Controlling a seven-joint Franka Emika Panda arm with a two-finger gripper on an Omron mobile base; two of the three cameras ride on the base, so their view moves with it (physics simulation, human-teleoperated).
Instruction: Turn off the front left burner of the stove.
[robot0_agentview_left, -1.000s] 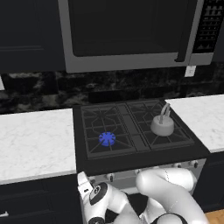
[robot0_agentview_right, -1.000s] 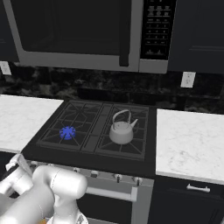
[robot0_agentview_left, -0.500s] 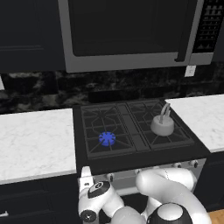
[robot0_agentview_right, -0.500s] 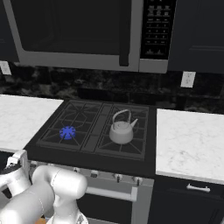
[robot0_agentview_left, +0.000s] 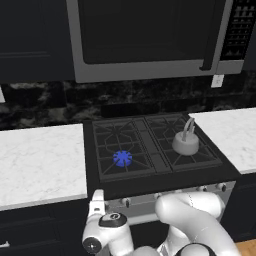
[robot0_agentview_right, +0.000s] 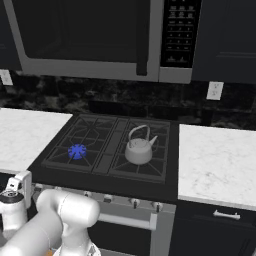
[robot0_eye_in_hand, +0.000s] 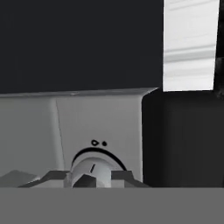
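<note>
The front left burner (robot0_agentview_left: 122, 158) (robot0_agentview_right: 77, 151) glows blue at the centre of its black grate on the stove (robot0_agentview_left: 155, 161) (robot0_agentview_right: 107, 151). My gripper (robot0_agentview_left: 97, 201) (robot0_agentview_right: 22, 182) is low, at the left end of the stove's silver front panel (robot0_eye_in_hand: 103, 116). In the hand view a small silver knob (robot0_eye_in_hand: 93, 168) with a black arc and two small marks above it sits between my dark fingertips (robot0_eye_in_hand: 55, 176). The gripper (robot0_eye_in_hand: 89, 180) looks open, with one finger on either side of the knob. Several more knobs (robot0_agentview_right: 134, 202) run along the panel.
A silver kettle (robot0_agentview_left: 185, 144) (robot0_agentview_right: 138, 151) stands on the front right grate. White marble counters (robot0_agentview_left: 40, 160) (robot0_agentview_right: 220, 162) flank the stove. A microwave (robot0_agentview_left: 145, 40) (robot0_agentview_right: 85, 35) hangs above. Dark cabinet fronts (robot0_eye_in_hand: 183, 140) lie below the counters, beside the panel.
My hand has turned at the left end of the knob panel. The burner still glows blue and the kettle has not moved.
</note>
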